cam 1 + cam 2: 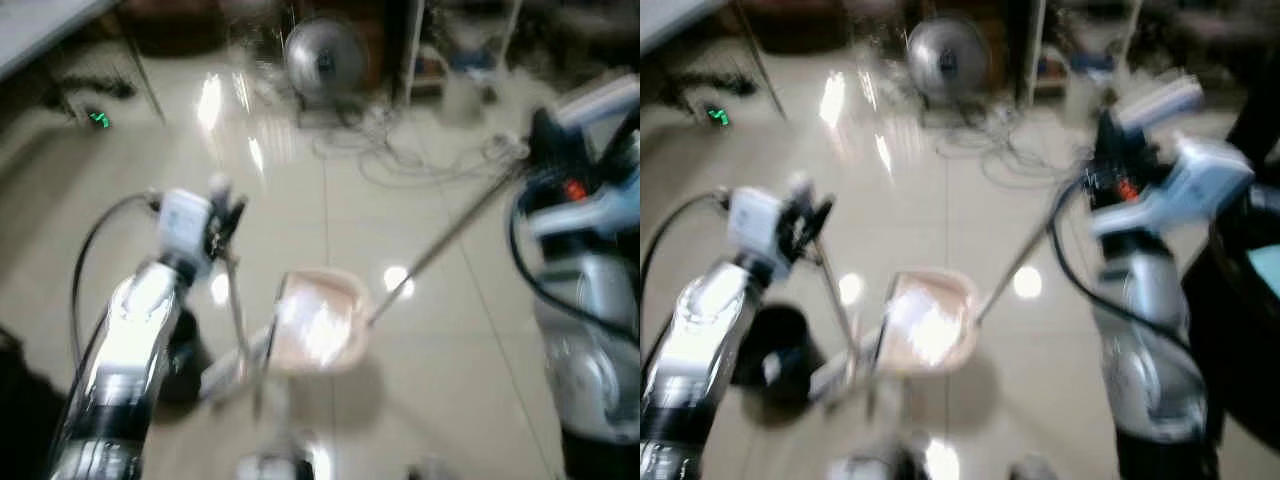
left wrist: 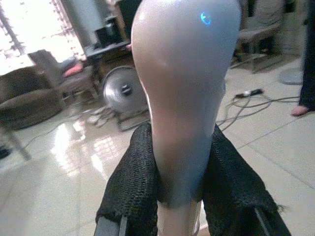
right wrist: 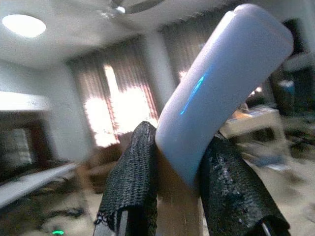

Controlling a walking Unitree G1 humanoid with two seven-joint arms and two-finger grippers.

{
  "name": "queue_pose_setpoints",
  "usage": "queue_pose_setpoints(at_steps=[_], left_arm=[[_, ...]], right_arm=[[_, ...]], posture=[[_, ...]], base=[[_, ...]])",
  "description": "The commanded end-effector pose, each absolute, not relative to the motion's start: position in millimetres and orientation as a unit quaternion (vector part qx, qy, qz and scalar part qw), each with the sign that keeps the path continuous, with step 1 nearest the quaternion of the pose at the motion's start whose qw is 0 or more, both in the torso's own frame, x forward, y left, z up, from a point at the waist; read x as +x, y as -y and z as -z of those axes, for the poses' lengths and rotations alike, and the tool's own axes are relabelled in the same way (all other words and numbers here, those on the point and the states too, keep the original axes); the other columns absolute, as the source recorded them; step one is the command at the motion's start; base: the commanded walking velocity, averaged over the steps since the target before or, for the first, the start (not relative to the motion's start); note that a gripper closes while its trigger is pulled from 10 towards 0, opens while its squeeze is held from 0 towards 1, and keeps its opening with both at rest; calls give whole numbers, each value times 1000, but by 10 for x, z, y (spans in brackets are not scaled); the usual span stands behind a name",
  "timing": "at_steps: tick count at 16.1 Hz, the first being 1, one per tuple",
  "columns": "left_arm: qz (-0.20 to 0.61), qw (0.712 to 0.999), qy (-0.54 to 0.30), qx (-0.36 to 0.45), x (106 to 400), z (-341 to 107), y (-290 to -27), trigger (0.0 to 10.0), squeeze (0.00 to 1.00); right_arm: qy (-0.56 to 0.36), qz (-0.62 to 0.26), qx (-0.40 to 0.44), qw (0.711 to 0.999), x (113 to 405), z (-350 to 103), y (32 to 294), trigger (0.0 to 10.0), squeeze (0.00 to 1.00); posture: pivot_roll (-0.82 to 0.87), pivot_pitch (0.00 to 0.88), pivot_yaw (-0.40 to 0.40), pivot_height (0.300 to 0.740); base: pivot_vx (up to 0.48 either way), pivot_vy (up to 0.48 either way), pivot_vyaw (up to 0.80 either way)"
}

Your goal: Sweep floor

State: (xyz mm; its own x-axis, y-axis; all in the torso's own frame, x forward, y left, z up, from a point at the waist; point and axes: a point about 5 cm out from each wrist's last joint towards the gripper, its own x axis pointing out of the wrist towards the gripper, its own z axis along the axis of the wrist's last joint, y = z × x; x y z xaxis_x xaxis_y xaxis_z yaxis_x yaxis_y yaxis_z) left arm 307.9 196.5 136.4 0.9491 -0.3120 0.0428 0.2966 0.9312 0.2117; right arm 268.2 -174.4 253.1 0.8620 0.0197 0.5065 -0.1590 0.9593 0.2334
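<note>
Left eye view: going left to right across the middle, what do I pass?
Left gripper → dustpan → dustpan handle → right gripper.

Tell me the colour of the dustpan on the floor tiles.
Pale pink-beige: the plastic dustpan shows best in the left eye view, though blurred.

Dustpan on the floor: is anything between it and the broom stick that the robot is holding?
Nothing visible. The broom stick in the left gripper slants down beside the pink dustpan across bare tile. The cables and fan lie farther back.
</note>
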Motion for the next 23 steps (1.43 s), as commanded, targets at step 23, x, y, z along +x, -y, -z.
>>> queue_pose_setpoints(at_steps=[23], left_arm=[[127, 984, 13, 127, 2819, -1442, -1842, 10000, 0]], right_arm=[[258, -12, 183, 949, 2778, -2866, 1928, 10000, 0]], posture=[[-9, 0, 58, 740]], base=[[134, 0, 438]])
